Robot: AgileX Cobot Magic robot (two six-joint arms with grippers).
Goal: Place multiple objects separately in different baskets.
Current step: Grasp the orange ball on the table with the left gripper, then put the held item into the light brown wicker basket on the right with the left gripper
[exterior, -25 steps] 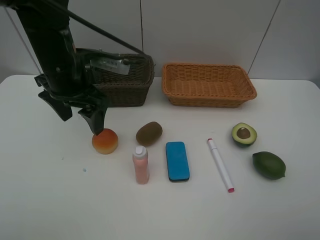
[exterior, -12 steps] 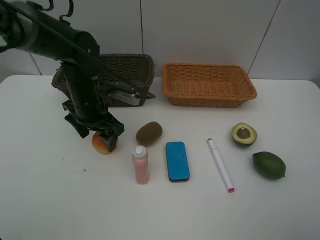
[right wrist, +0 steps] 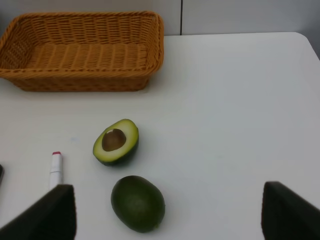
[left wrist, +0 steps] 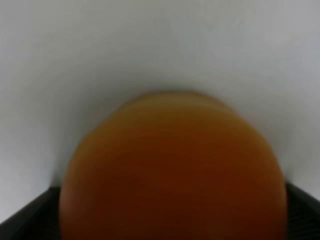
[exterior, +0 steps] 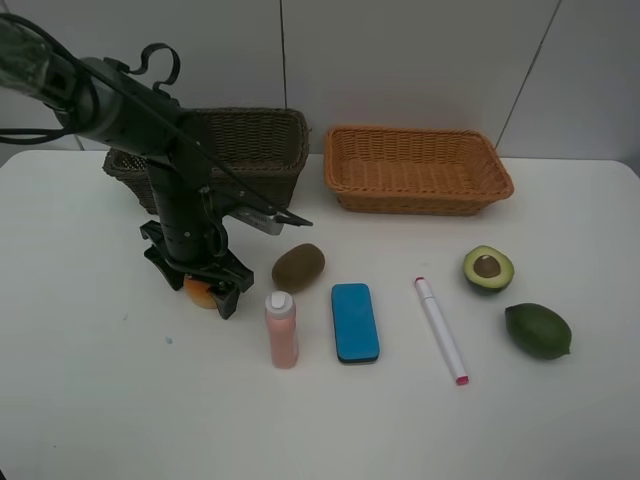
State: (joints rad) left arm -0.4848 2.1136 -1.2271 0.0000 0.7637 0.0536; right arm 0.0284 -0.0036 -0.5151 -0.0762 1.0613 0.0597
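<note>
1. Exterior high view: the left gripper (exterior: 200, 283), which was above the table a second earlier, had descended over the orange-red fruit (exterior: 203, 293). Its jaws stood wide, one on either side, and were not clamped. The fruit lay on the table, well apart from the light orange-tan basket (exterior: 415, 135), to its left.
2. Left wrist view: the fruit filled the frame between the fingers (left wrist: 20, 222). Contact could not be determined. Closing on the fruit was judged the next step.
3. Right wrist view: the right gripper (right wrist: 170, 210) hung open and empty in front of that basket, near the whole green avocado (right wrist: 138, 202).
</note>
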